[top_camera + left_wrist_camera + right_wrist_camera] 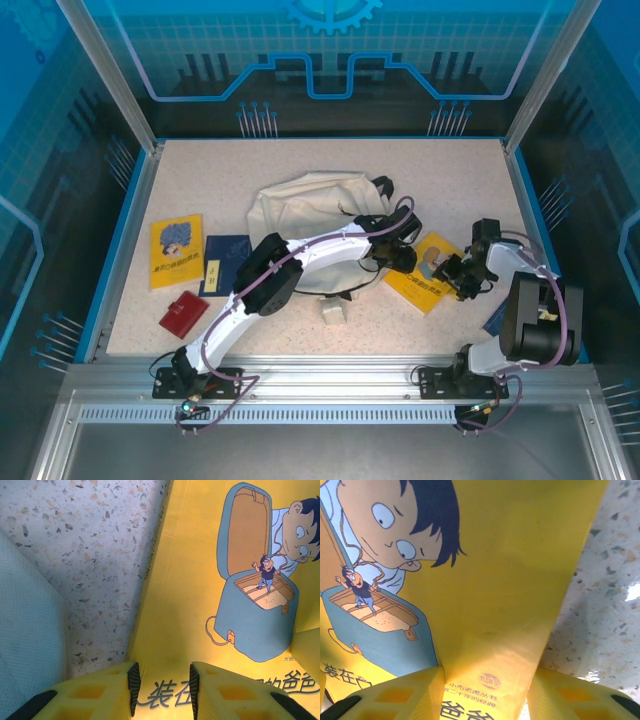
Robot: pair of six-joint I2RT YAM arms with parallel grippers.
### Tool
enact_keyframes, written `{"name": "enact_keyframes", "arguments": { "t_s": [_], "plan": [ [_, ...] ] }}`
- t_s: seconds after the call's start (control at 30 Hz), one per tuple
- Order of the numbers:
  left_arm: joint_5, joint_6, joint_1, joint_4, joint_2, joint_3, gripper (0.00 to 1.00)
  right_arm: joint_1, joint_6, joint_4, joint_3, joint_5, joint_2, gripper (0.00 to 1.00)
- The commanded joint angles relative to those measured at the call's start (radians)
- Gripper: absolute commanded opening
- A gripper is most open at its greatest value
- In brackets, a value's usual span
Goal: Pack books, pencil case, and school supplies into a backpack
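Both arms are on the yellow book [428, 272], which lies on the worktop [450, 180] at four o'clock from the backpack [300, 212]. The left pincer [163, 682] sits at the book's ten o'clock edge, jaws part-way apart, the printed cover showing in the gap, no clear pinch. The right pincer [485, 692] is at the book's three o'clock side, jaws wider, straddling a corner of the cover; whether the pads touch it, I can't tell. At eight o'clock from the backpack, the second yellow book [176, 250] and the navy book [226, 262] lie flat, side by side.
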Motion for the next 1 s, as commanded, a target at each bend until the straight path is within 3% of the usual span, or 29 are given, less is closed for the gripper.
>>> {"name": "enact_keyframes", "arguments": {
  "t_s": [0.0, 0.4, 0.7, 0.77, 0.97],
  "plan": [
    [-0.033, 0.018, -0.005, -0.06, 0.064, -0.004, 0.36, 0.052, -0.008, -0.006, 0.046, -0.013, 0.028, 0.43],
    [-0.011, 0.021, -0.005, -0.064, 0.092, -0.014, 0.3, 0.152, 0.059, -0.133, 0.155, 0.09, -0.056, 0.3],
    [-0.015, 0.034, -0.002, -0.087, 0.077, 0.011, 0.29, 0.163, 0.082, -0.153, 0.177, 0.134, -0.088, 0.06],
    [0.001, 0.048, 0.003, -0.093, 0.048, 0.035, 0.32, 0.162, 0.086, -0.149, 0.172, 0.149, -0.108, 0.0],
    [0.073, 0.075, 0.043, -0.102, -0.087, 0.102, 0.51, 0.139, 0.051, -0.133, 0.167, 0.155, -0.21, 0.0]
  ]
}}
